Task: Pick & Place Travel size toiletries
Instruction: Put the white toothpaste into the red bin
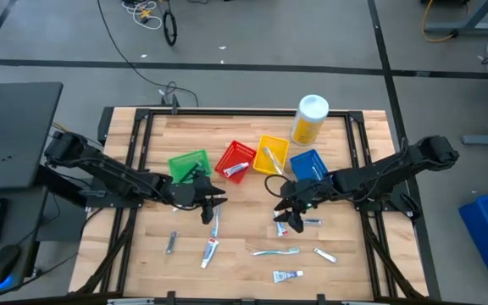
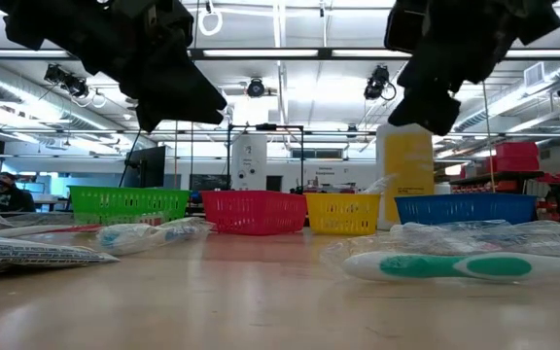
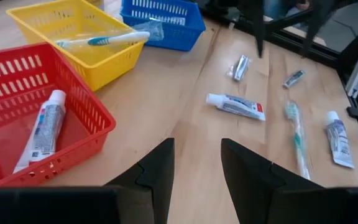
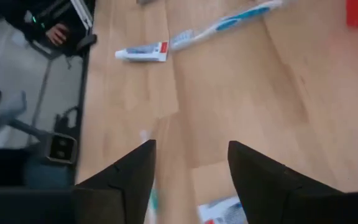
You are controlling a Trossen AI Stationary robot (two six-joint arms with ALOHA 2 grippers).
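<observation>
While both arms hung over the table [image 1: 244, 152], the right gripper [image 1: 288, 222] sat just in front of the blue bin [image 1: 307, 163], jaws spread with nothing between them in its wrist view, directly above a small toothpaste tube [image 1: 310, 222]. The left gripper [image 1: 208, 203] hovered in front of the green bin [image 1: 189, 164], jaws parted and empty. Relative to the blue bin, the toiletries lay mostly loose in front of it: a green-handled toothbrush [image 1: 276, 252], more tubes [image 1: 288, 275] nearer the front edge, others toward the left arm's side. One tube already lay in the red bin [image 3: 42, 127] and a toothbrush in the yellow bin [image 3: 101, 40]. Main risk, as I judged it: items were packed close under the right gripper, so a descent slightly off could pinch two at once or flick a tube away. The wrapped toothbrush looked slippery and flat, easy to skate under the fingers. The grippers were also near each other, so crossing paths could clash, and the tall yellow bottle [image 1: 309, 119] behind the blue bin could tip on a careless carry.
</observation>
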